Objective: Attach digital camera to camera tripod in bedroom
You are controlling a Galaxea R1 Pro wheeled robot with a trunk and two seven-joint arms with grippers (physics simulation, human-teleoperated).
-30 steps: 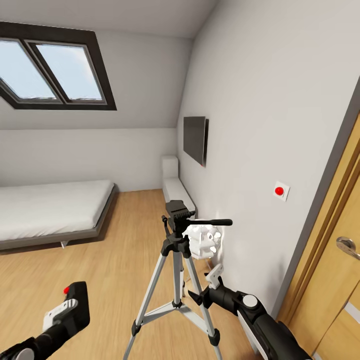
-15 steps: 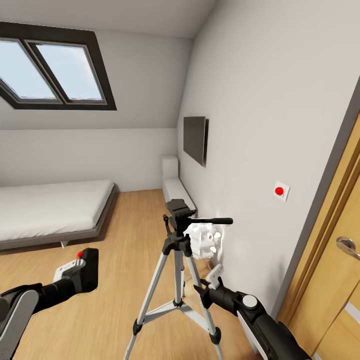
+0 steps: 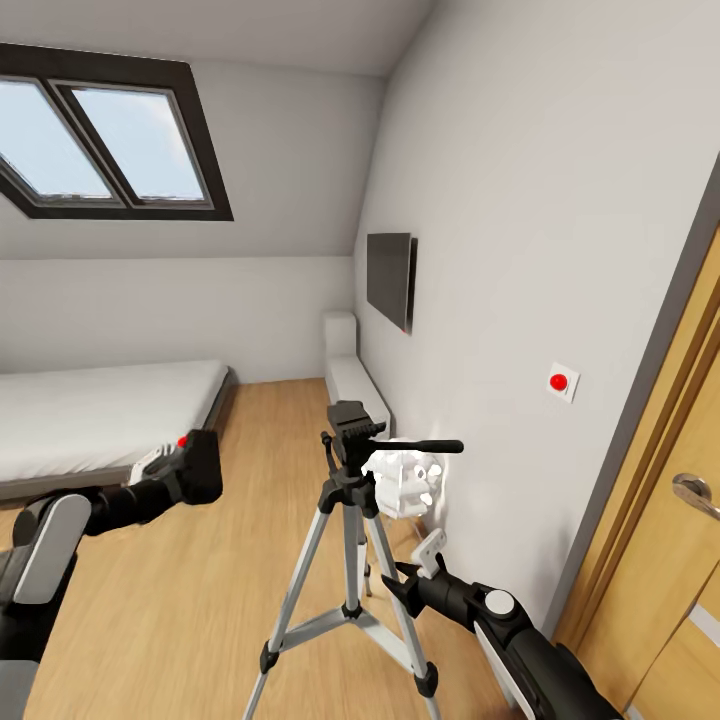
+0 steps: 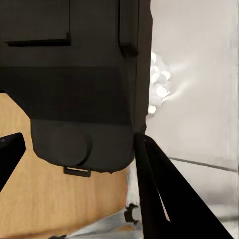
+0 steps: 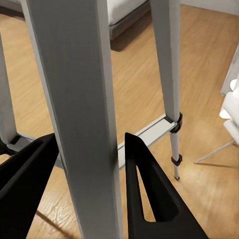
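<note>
Raised since a moment ago, the left gripper [image 3: 170, 468] clenches the digital camera [image 3: 197, 466], while the right gripper [image 5: 87, 164] brackets a camera tripod [image 3: 349, 490] leg, jaws parted; no writing readable.

Left end effector [image 3: 172, 470] raised at mid-height, clamped on something; right end effector [image 5: 87, 164], fingers spread, straddles a leg.

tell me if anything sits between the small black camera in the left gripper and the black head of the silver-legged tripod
Nothing visible does. The small black camera, held in the left gripper, has open air between it and the tripod's black head.
</note>
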